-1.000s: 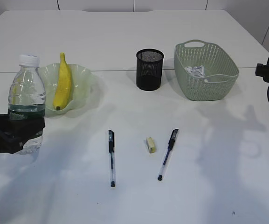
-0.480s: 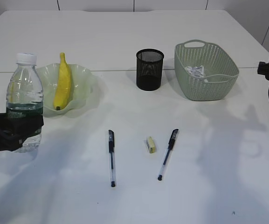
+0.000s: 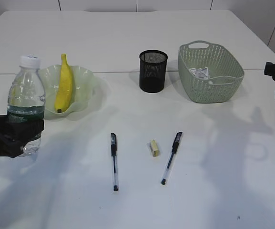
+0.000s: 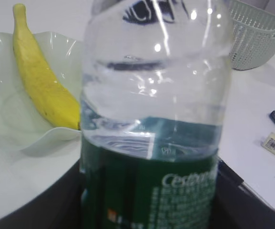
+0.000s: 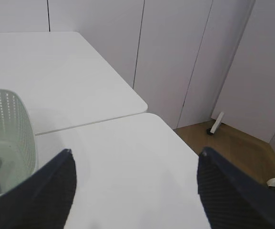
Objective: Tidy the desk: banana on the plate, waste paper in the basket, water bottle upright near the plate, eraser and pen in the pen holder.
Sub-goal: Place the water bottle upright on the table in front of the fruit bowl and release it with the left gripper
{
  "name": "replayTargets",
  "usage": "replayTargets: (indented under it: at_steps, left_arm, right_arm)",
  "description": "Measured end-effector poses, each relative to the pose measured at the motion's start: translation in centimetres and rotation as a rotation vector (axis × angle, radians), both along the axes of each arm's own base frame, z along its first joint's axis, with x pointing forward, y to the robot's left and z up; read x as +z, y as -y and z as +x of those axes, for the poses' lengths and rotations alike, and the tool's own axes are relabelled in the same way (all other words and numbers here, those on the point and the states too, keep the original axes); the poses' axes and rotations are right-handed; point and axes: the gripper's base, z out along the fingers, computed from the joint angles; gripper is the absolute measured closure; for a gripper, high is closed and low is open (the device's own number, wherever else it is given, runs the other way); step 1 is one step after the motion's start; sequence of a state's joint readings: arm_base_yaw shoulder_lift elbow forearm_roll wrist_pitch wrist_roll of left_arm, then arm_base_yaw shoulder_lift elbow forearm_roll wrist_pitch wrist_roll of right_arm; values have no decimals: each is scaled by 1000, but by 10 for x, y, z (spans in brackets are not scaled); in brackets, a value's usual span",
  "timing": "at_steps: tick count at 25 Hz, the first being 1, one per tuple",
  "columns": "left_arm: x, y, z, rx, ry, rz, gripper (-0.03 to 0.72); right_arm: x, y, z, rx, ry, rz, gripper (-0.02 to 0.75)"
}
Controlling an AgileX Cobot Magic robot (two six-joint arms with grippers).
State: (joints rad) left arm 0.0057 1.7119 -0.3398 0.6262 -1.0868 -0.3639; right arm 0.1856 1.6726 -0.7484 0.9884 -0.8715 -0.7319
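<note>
My left gripper [image 3: 18, 136] is shut on the water bottle [image 3: 26, 98], which is held upright above the table's left, in front of the pale green plate [image 3: 87, 88]; the bottle fills the left wrist view [image 4: 151, 119]. The banana [image 3: 64, 88] lies on the plate and also shows in the left wrist view [image 4: 44, 86]. Two pens [image 3: 114, 161] [image 3: 171, 156] and a small eraser [image 3: 154, 147] lie on the table in front. The black mesh pen holder [image 3: 153, 70] stands mid-back. Crumpled paper [image 3: 201, 73] lies in the green basket [image 3: 211, 90]. My right gripper [image 5: 135, 186] is open and empty, off the right edge.
In the right wrist view the basket's wall [image 5: 8, 129] is at the left, the table's right edge and the floor [image 5: 242, 143] at the right. A seam runs across the table behind the plate and holder.
The bottle in my left gripper has shifted slightly, first a little left and up, then back right and down. The right arm has barely moved.
</note>
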Motion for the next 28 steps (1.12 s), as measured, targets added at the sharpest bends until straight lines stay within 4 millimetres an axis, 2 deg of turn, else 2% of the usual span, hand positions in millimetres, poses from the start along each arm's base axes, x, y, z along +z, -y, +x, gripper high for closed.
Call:
replayTargets:
  at_steps: [16,23,28]
  left_arm:
    - [-3,8,-6,-132,4,48,301]
    - [16,11,-11,-174,80,59,301]
    - [14,10,-29,-151,57,50,301]
  right_arm:
    - [0,0,0,-1,1,-1,148]
    - [0,0,0,-1,1,-1,148]
    - [0,0,0,-1,2,-1,148]
